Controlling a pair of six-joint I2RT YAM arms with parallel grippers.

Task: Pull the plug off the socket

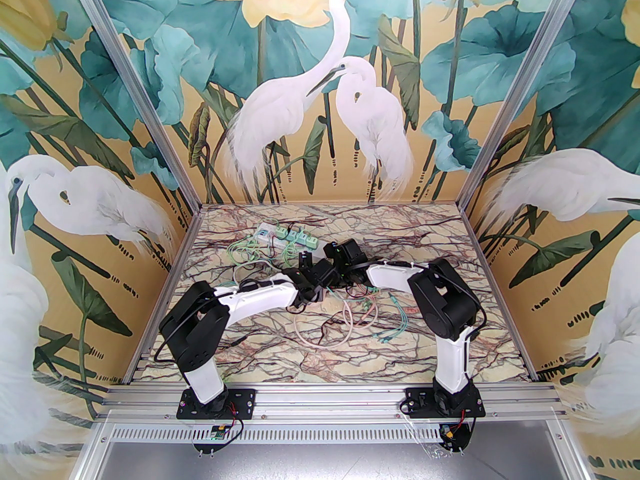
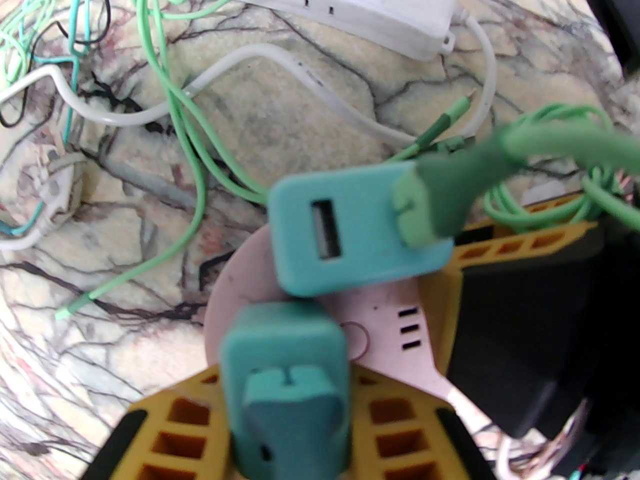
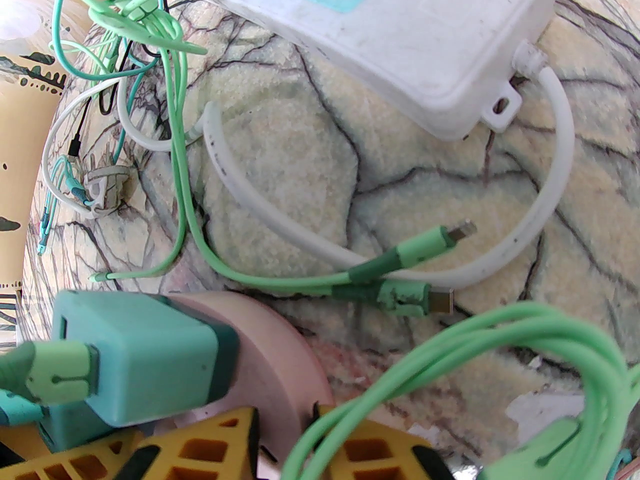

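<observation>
Here, at mid-counter (image 1: 260,353), the left fingers (image 2: 180,418) are clamped on the sides of a teal plug (image 2: 285,368) that sits in the face of a round pink socket (image 2: 390,313). The plug's long axis runs from that face back toward the left wrist, cable end nearest the camera. The right fingers (image 3: 240,433) grip the socket between them. A second teal charger (image 2: 350,228) carrying a green cable (image 2: 550,143) sits just beside the plug, and a white power strip (image 1: 280,235) lies farther back.
</observation>
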